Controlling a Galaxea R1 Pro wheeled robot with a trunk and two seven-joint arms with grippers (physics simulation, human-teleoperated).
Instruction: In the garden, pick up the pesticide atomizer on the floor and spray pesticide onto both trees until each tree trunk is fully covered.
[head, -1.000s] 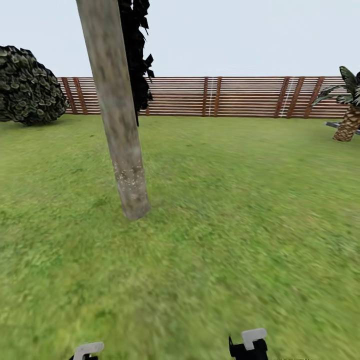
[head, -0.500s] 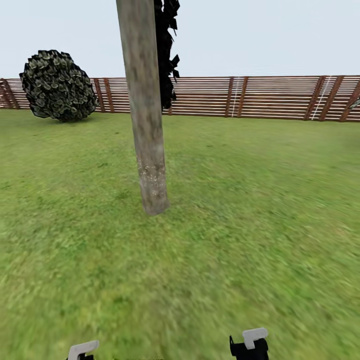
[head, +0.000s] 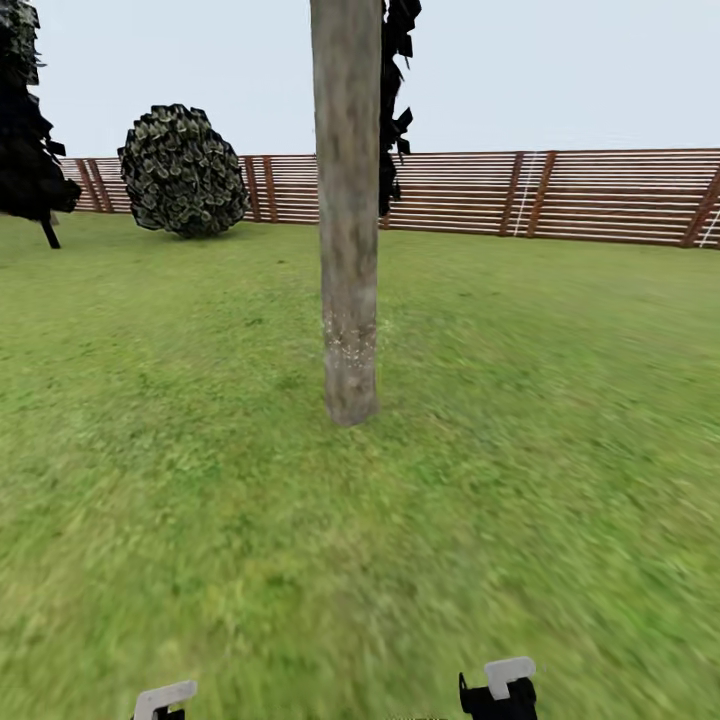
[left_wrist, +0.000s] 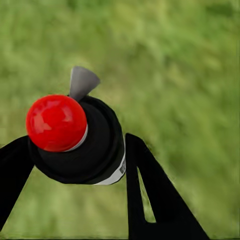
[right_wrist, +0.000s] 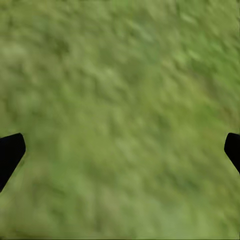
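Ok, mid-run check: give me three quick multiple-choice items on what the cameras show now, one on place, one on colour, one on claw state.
1. Where does the thick tree trunk stand in the head view?
A. near the middle, on the grass
B. against the fence
C. beside the round bush

2. What colour is the knob on top of the sprayer?
A. blue
B. red
C. yellow

3. How is the right claw?
A. shut on the sprayer
B. shut on a branch
C. open over grass

Answers:
1 A, the trunk rises from the lawn well short of the fence.
2 B, a glossy red ball caps the black body between the left claw fingers.
3 C, its fingertips sit far apart with nothing but grass between them.
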